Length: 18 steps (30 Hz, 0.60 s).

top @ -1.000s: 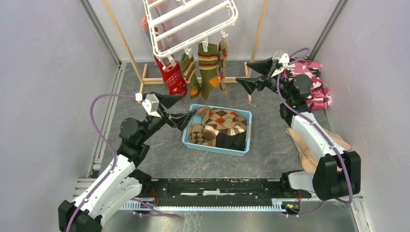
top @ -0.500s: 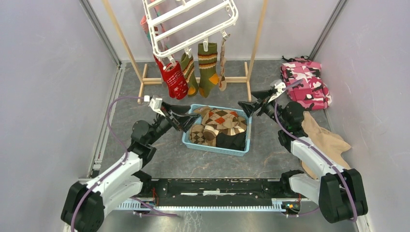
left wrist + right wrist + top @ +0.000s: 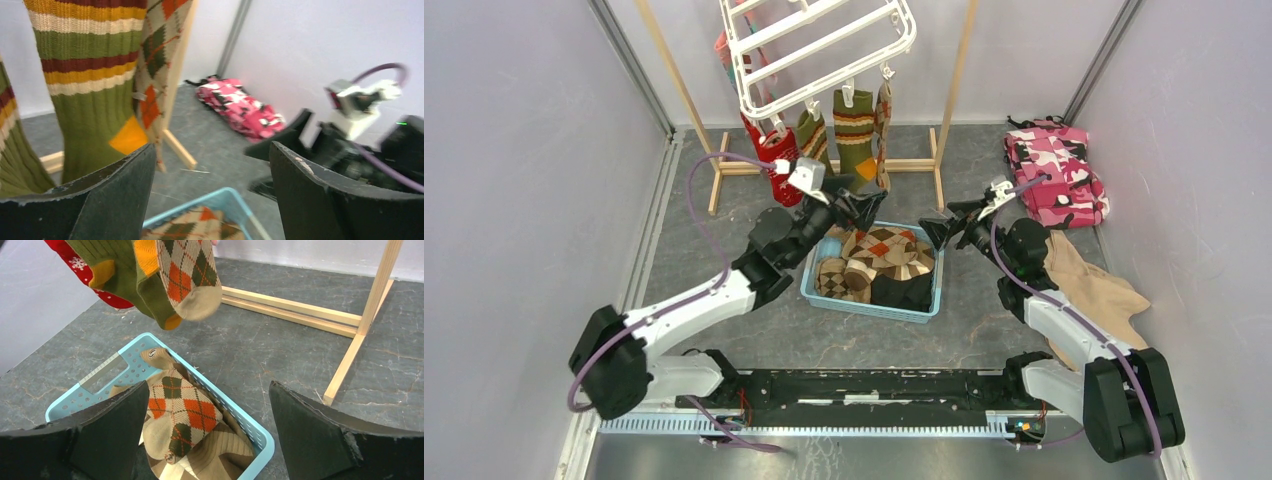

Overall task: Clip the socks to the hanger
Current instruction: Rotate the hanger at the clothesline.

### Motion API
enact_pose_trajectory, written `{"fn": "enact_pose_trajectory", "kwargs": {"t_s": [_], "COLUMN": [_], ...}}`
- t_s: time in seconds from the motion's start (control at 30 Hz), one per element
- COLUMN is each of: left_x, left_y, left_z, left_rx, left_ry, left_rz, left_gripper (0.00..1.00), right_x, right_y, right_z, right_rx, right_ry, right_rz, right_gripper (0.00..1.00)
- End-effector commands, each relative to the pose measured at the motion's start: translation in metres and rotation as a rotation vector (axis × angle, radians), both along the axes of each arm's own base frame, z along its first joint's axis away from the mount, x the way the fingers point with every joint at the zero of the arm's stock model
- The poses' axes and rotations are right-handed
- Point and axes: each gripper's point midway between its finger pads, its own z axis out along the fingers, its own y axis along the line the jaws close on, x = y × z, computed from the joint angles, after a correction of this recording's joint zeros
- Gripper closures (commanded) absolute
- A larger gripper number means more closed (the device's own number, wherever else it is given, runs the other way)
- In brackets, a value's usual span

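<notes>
The white hanger hangs tilted at the top, with a red sock, two olive striped socks and an argyle sock clipped along its near rim. More argyle socks lie heaped in the light blue basket. My left gripper is open and empty over the basket's back left corner, just in front of the hung socks. My right gripper is open and empty above the basket's back right corner. Its view looks down on the argyle socks in the basket.
The light wooden stand carries the hanger, and its base bar runs behind the basket. A pink camouflage cloth lies at the back right. A beige cloth lies beside the right arm. Grey walls close in both sides.
The left arm swung forward and right, from the basket's left side to in front of the hung socks. The right arm drew back from the stand down to the basket's right corner.
</notes>
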Motion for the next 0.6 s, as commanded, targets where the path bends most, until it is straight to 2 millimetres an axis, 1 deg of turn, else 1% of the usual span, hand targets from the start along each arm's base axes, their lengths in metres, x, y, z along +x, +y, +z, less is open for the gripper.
{"fn": "enact_pose_trajectory", "kwargs": {"t_s": [0.0,0.13,0.33,0.4,0.57], "left_x": [0.049,0.076,0.111,0.120,0.135], "left_y": [0.000,-0.015,-0.015,-0.015,-0.023], "left_z": [0.008,0.014,0.015,0.017,0.019], "left_rx": [0.107,0.118,0.133,0.123,0.111], "left_ry": [-0.116,-0.133,-0.126,-0.120,-0.113], "left_rz": [0.203,0.269,0.445,0.488,0.528], "left_gripper": [0.13,0.17,0.19,0.28,0.35], "right_x": [0.002,0.001,0.001,0.001,0.001], "right_y": [-0.003,-0.002,0.000,0.000,0.002], "right_z": [0.001,-0.003,-0.006,-0.007,-0.008], "right_rx": [-0.008,-0.012,-0.010,-0.010,-0.011], "right_ry": [-0.010,-0.001,0.009,0.012,0.016], "right_rz": [-0.031,-0.026,-0.014,-0.011,-0.003], "right_gripper": [0.04,0.03,0.03,0.03,0.03]}}
